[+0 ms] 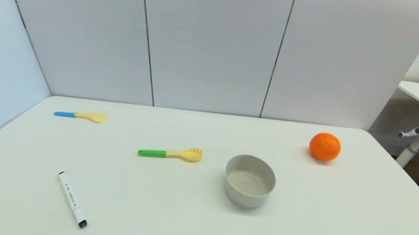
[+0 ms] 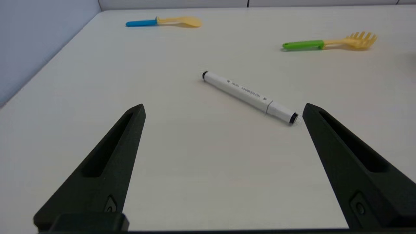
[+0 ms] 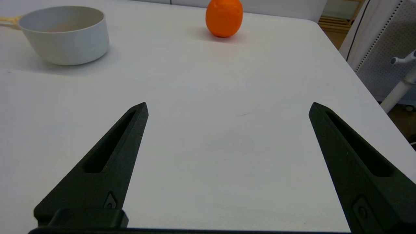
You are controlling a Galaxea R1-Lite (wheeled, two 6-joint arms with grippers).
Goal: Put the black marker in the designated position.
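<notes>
1. Marker lies flat on the table, front-left, pointing diagonally, black-tipped end nearest the robot. Nothing is touching it.

2. Left gripper hangs just short of it, fingers spread wide, nothing between them. From the left wrist view the marker sits just beyond the fingertips, its near end close to one finger. Neither arm shows in the head view, so both sit low and back.

3. Right gripper is over on the right side, fingers likewise wide apart and holding nothing. Bare table lies in front of it, with the bowl and the orange farther off. It looks idle.

4. Elsewhere: fork mid-table, just left of the bowl; spoon far back left; the orange far back right. All are well apart from the marker.

5. Progress, then: practically zero. No grasp, no lift, no placement. My read is that the left arm is the one lined up for the pick.

6. Left to do: close in, clamp the barrel, carry, set down. No marked spot shows on the table; the bowl is the likeliest target, but that's a guess.
</notes>
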